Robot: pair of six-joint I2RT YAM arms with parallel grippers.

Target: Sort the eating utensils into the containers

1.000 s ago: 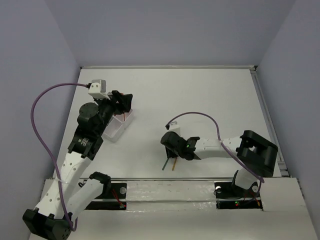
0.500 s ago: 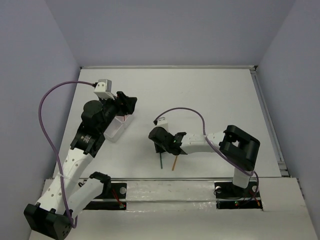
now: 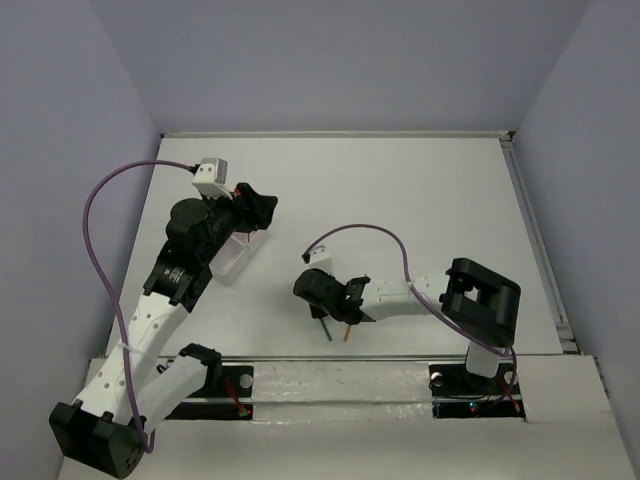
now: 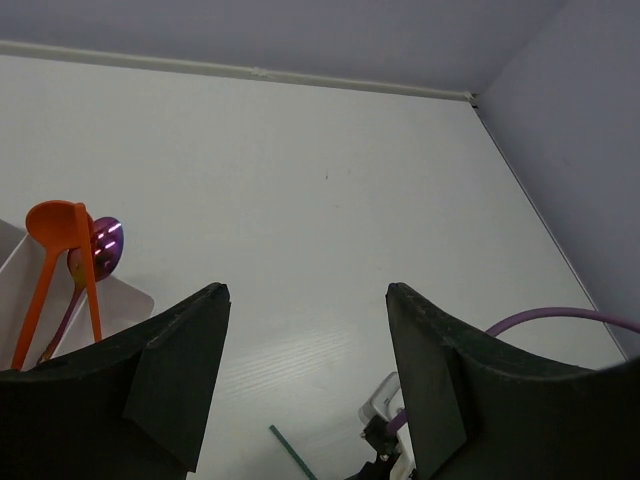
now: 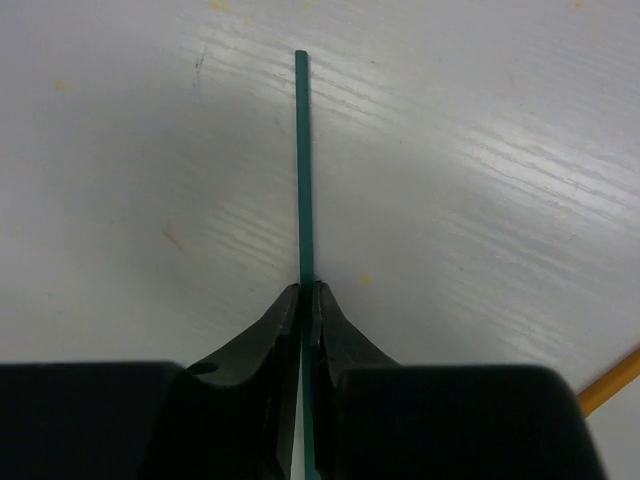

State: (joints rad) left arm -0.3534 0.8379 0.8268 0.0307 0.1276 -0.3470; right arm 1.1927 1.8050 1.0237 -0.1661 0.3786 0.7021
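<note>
Only wrist view: R claw [image 5: 307, 291] pinching teal stick [image 5: 303, 160].

In the right wrist view the teal stick [image 5: 303, 170] disappears into the clamped right gripper [image 5: 303, 298], its near end hidden, and the orange stick [image 5: 612, 378] is cut by that view's right edge. From above, the left arm [image 3: 180, 270] covers most of the tray [image 3: 230, 262] toward the table's [image 3: 400, 200] left edge; its compartments seem too small to count.
</note>
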